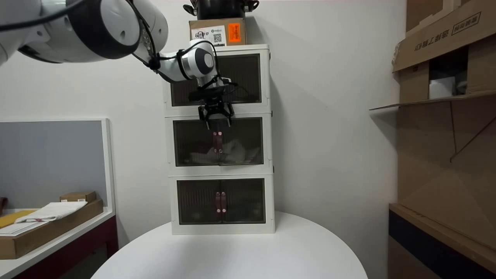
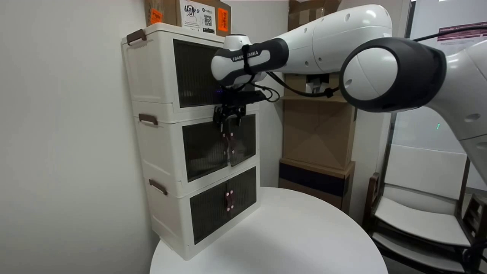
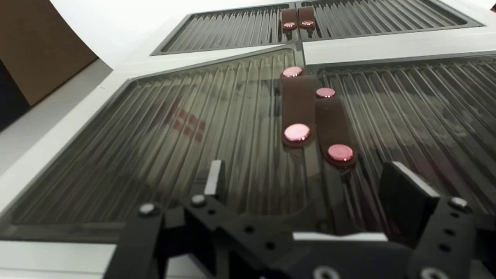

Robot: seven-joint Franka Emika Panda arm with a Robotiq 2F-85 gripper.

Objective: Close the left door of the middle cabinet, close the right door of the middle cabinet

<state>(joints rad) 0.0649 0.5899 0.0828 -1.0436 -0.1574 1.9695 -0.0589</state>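
Hangs with gripper (image 1: 218, 124) spread wide in front of the middle cabinet (image 1: 267, 143), straddling the meeting edges of left door (image 1: 194, 143) and right door (image 1: 242, 141), just above the handles (image 1: 215, 142). Can't tell from these angles if touching either. Slightly ajar at right door, standing proud of left door in the wrist view.

The robot arm (image 2: 342, 34) shows rounded white segments (image 2: 373, 74) with dark bands (image 2: 422, 78), black cable (image 1: 38, 21), and lettering (image 2: 238, 58) beginning "FRANK", crossed by a black strap (image 2: 246, 61); its black gripper (image 3: 310, 179) bears silvery screws (image 3: 198, 199) and pale-edged fingers (image 3: 405, 197).
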